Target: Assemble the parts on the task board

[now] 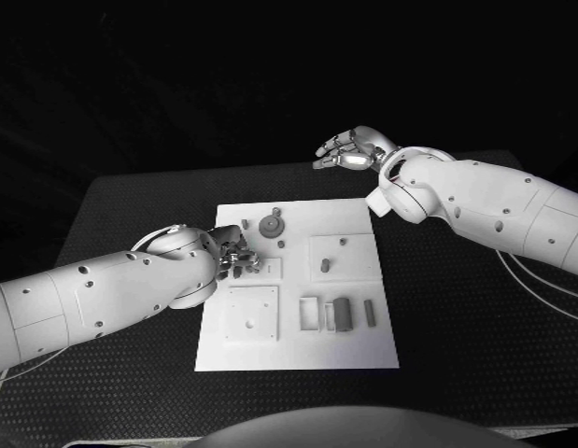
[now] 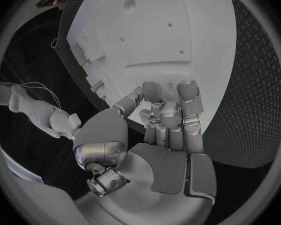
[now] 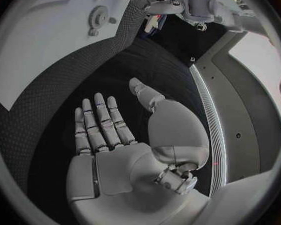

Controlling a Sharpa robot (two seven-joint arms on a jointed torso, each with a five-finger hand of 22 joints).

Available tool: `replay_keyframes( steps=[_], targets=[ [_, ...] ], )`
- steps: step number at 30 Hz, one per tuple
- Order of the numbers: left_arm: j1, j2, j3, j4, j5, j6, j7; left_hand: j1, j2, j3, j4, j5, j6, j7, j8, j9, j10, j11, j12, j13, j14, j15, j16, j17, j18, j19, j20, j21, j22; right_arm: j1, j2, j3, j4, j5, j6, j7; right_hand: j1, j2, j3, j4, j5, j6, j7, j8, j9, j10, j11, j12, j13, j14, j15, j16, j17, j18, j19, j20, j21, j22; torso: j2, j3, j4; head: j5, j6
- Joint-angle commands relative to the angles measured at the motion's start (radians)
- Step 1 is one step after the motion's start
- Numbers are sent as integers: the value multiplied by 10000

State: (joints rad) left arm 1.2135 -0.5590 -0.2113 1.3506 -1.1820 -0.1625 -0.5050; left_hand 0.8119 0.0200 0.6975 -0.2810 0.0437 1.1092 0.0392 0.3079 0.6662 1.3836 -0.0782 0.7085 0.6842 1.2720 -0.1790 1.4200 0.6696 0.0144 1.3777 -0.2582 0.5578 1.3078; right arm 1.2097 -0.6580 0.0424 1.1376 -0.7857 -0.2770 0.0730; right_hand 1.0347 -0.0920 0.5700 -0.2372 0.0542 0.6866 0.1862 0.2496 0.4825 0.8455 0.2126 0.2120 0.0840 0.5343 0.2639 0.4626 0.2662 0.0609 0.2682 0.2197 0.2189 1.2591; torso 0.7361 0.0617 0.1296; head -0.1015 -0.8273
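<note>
Black textured table [image 1: 477,317], white board [image 1: 303,280] at centre, dark surround.
Left hand [image 1: 235,254] at board's left edge, fingers curled together, contents indiscernible. Right hand [image 1: 349,149] beyond far edge, fingers apart, holding nothing. Parts: gear [image 1: 273,227] near far end, blocks [image 1: 340,313] near right.

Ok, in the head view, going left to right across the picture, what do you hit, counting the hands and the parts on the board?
Left hand → round gear-like part → small upright part in the square recess → right hand, raised beyond the board's far edge → dark bar part at the task board's right edge.
</note>
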Motion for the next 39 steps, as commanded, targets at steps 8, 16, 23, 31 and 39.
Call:
replay_keyframes(
  steps=[8,16,23,31,39],
  targets=[
    [-117,39,-87,-38,-151,579,-287,294,193,15,-3,58,516,-76,-34,-6,-99,-11,50,3,4,-81,44,-16,83,-7,-71,-53,185,-8,-1,3,0,1,108,102,-57,67,-70,13,-52,-24,415,64,-20,75,-22,-65,-23,57,15,-56,-12,-160,30,9,-64,19,0,-1,3,-7,-5],
    [-117,41,-87,-31,-147,504,-342,288,26,-39,15,58,485,-58,-45,2,-126,8,48,8,-27,-64,30,-31,82,-29,-71,-68,182,-16,17,3,-13,5,132,103,-60,67,-71,16,-51,-26,418,64,-22,77,-19,-67,-27,57,17,-57,-12,-160,32,9,-67,23,2,5,2,-12,-3],
    [-117,38,-87,-31,-111,456,-342,85,-329,-357,98,62,464,-44,-41,25,-143,24,54,16,-46,-48,23,-56,77,-38,-68,-80,178,-22,17,3,-15,5,169,95,-53,72,-67,13,-51,-28,424,65,-26,79,-14,-69,-32,57,19,-59,-12,-159,31,8,-74,29,0,-2,1,-16,-8],
    [-116,36,-87,-27,6,412,-363,-88,-583,-630,250,60,436,-46,-48,41,-173,21,45,14,-65,-52,8,-85,89,-57,-80,-116,164,-23,9,3,-10,5,170,84,-50,74,-67,10,-51,-28,426,67,-28,82,-11,-71,-37,53,21,-64,-13,-160,29,8,-80,34,0,1,0,-21,-13],
    [-116,32,-87,-36,88,201,-341,-117,-801,-723,341,59,400,-41,-61,49,-207,25,35,14,-90,-51,-7,-106,99,-78,-90,-149,156,-23,10,3,-26,5,200,74,-49,72,-68,8,-52,-27,428,69,-31,85,-9,-72,-42,49,23,-67,-14,-163,24,10,-88,38,4,0,-2,-37,-13]
  ],
)
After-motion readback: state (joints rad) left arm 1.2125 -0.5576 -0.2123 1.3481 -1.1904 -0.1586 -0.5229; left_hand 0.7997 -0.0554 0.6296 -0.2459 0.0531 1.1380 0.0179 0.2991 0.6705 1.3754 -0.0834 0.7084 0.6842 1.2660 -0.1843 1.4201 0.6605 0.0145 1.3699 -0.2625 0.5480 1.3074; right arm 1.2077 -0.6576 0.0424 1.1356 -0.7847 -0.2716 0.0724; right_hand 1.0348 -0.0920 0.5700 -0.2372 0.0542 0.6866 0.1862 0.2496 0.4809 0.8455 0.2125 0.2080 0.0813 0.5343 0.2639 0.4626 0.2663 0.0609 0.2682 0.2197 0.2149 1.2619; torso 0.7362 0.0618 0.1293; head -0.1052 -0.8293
